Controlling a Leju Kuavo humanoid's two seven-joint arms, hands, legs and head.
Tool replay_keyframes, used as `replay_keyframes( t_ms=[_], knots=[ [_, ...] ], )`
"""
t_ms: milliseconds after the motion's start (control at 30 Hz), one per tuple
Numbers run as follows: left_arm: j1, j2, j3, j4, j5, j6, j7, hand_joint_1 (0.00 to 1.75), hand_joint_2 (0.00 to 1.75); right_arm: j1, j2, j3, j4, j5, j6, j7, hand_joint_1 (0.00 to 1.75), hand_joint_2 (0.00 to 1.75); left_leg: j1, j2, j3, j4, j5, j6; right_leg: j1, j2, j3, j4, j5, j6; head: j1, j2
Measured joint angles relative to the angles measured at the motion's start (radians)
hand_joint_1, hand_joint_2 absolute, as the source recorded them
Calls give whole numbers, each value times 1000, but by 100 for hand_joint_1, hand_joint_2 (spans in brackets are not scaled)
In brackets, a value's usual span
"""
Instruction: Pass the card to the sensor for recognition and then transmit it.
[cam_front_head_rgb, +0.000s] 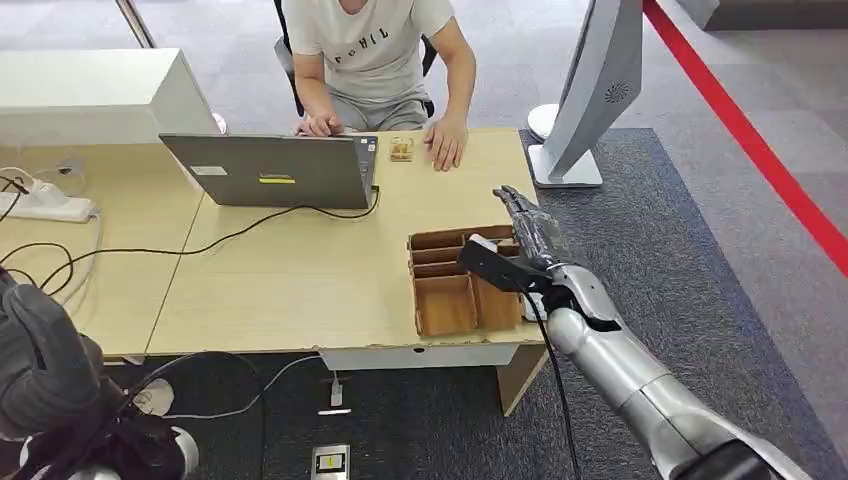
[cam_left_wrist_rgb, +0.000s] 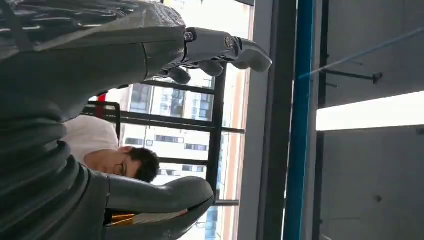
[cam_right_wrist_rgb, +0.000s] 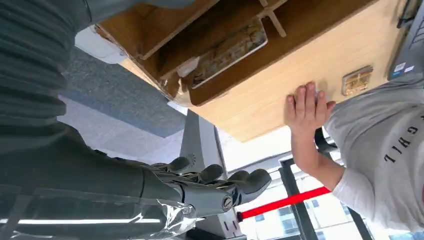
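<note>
Both hands empty, fingers apart — right hand over organizer, card partly hidden.

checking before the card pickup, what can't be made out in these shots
- Card in the wooden organizer: head view, hidden behind the right robot hand.
- Card's print: right wrist view, too blurred to read.
- Sensor: head view, too small for detail.
- Left robot hand: head view, fingers cut off at the edge.

High head view down onto table; wrist views close, seemingly upturned, right sharing table.
</note>
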Motion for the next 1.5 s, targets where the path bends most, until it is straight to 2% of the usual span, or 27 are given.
replay_keyframes(
  t_ms=[533,567,600,633,767,1033,1200,1300,1500],
  knots=[
    [0,6,-2,-2,5,0,-2,0,175,7,-3,0,20,-11,-7,-1,2,175,0,0,0,0,0,0,0,0,0,0,0,0,0,0],
    [0,6,-3,-2,4,0,-2,0,175,7,-2,0,24,-12,-8,-2,58,175,0,0,0,0,0,0,0,0,0,0,0,0,0,0],
    [-2,8,-4,-2,2,0,-2,0,175,6,-2,2,34,-14,-18,-6,166,175,0,0,0,0,0,0,0,0,0,0,0,0,0,0],
    [-2,8,-5,-2,-2,0,-2,0,175,6,-1,3,39,-14,-19,-7,175,175,0,0,0,0,0,0,0,0,0,0,0,0,0,0],
    [3,8,-11,-8,-14,0,-5,0,175,-17,27,16,108,-23,-36,-29,175,175,0,0,0,0,0,0,0,0,0,0,0,0,0,0],
    [3,8,-13,-8,-8,0,-5,0,175,-27,39,17,124,-26,-47,-33,175,175,0,0,0,0,0,0,0,0,0,0,0,0,0,0],
    [3,8,-14,-8,-8,0,-5,0,175,-28,43,18,132,-26,-50,-33,168,175,0,0,0,0,0,0,0,0,0,0,0,0,0,0],
    [3,8,-14,-8,-6,0,-5,0,175,-28,45,18,135,-26,-54,-32,175,175,0,0,0,0,0,0,0,0,0,0,0,0,0,0],
    [0,8,-14,-8,0,0,-5,0,175,-28,47,18,136,-23,-58,-24,175,175,0,0,0,0,0,0,0,0,0,0,0,0,0,0]
  ],
)
